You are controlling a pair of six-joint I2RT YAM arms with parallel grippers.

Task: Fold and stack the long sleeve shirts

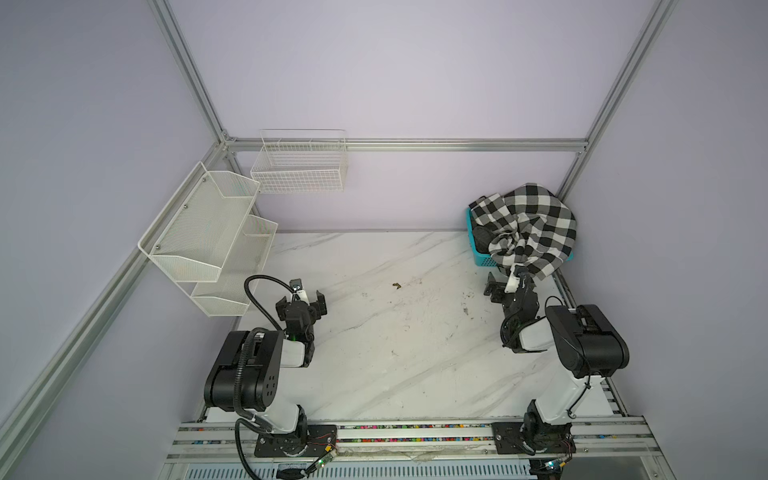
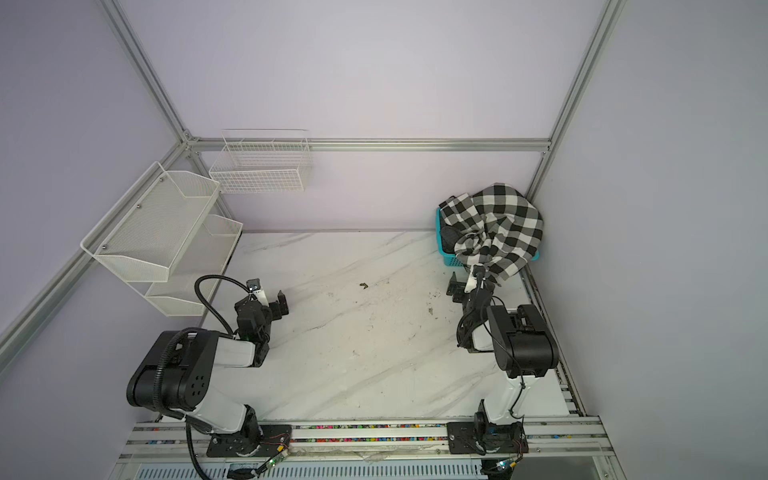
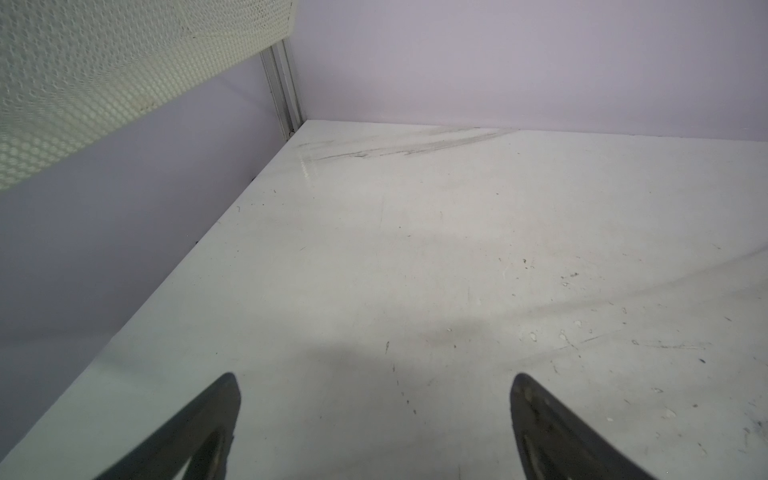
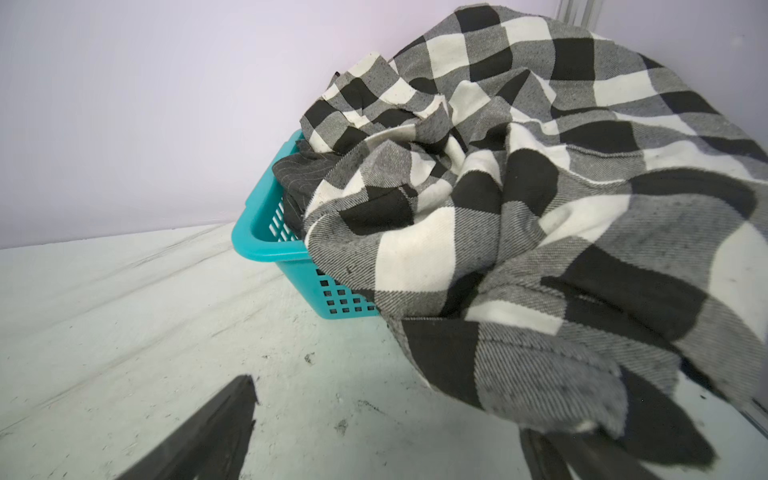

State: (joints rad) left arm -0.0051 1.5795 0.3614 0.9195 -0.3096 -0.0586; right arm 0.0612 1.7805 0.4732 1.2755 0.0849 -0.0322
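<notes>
Right gripper (image 4: 390, 411) stands wide open, gripping nothing, just before the teal basket (image 4: 266, 224) at the far right corner of the table (image 1: 395, 340). The checked long sleeve shirt (image 1: 536, 224) heaped there spills over its rim, hem draped across one finger. Left gripper (image 3: 374, 382), also open, hovers well apart.

White marble-veined tabletop (image 1: 374, 332), scuffed; small brown speck (image 1: 396, 285) near its middle. Teal slotted basket (image 4: 266, 245) in far right corner. Two-tier white mesh rack (image 1: 199, 232) on left wall. White wire basket (image 1: 299, 166) on back wall, just beside it.
</notes>
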